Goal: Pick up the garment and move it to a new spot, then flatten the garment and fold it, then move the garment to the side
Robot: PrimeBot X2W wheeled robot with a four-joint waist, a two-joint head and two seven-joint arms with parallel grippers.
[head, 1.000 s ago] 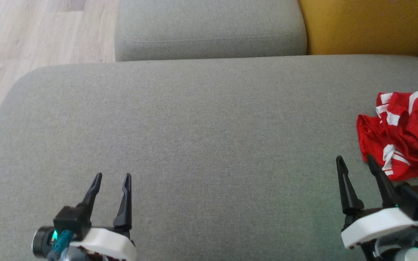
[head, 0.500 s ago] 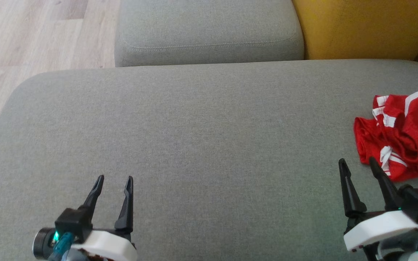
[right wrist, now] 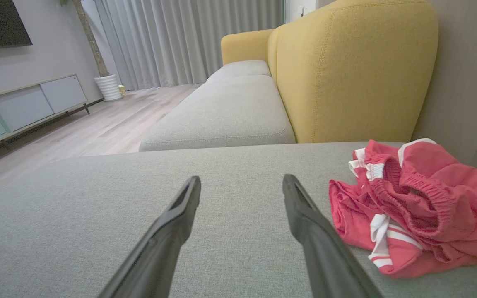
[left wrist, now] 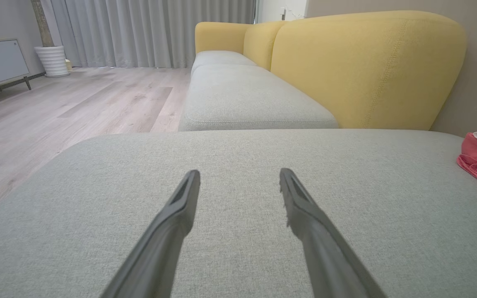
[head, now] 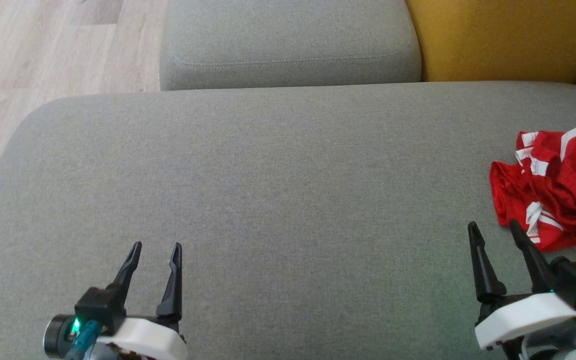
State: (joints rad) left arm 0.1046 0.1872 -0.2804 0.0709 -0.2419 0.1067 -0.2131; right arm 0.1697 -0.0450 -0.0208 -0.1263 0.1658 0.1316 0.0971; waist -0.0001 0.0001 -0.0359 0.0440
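head view: the left gripper (head: 157, 244) hangs over the grey seat cushion (head: 268, 170), its two dark fingers parted a moderate way and holding nothing; the right gripper (head: 493, 223) is spread about as far, also empty; the red garment (head: 553, 185) with white stripes lies crumpled on the cushion just beyond and to the right of the right gripper's fingers, its near edge just beside the right-hand fingertip; whether they touch i cannot tell; from the left gripper's fingers it is well apart, far off to their right; right wrist view shows the heap beside the right-hand finger, not between the two, with its elastic waistband (right wrist: 412, 186) on top; past both sets of fingertips sit a second cushion (head: 288, 45) and a yellow backrest (head: 503, 40); wooden floor (head: 43, 55) lies beyond the left gripper's fingers, to their left.
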